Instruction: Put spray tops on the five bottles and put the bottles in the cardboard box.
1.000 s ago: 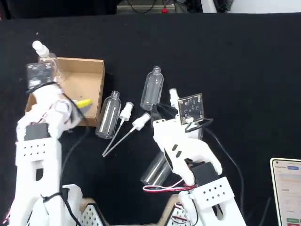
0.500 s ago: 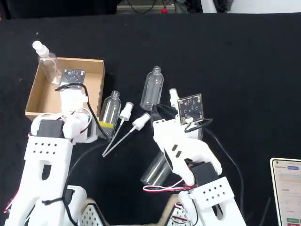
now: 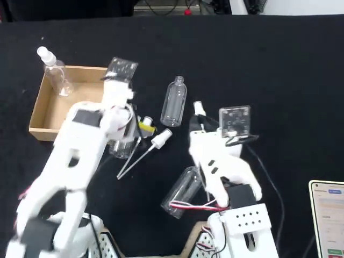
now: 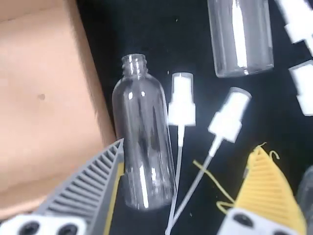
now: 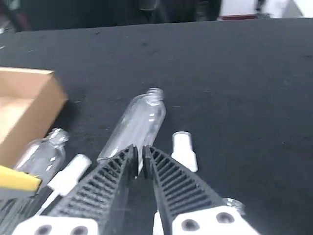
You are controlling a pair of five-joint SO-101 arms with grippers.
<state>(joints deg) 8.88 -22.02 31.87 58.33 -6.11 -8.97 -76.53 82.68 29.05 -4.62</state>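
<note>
My left gripper (image 4: 188,147) hangs spread over an uncapped bottle (image 4: 142,132) beside the cardboard box (image 4: 44,98) — my right gripper (image 5: 140,152) sits pressed together.

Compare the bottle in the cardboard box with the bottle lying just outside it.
The boxed bottle wears a spray top; the outside bottle has a bare neck. The boxed bottle rests in the cardboard box; the outside bottle lies on the table. Both are clear.
</note>
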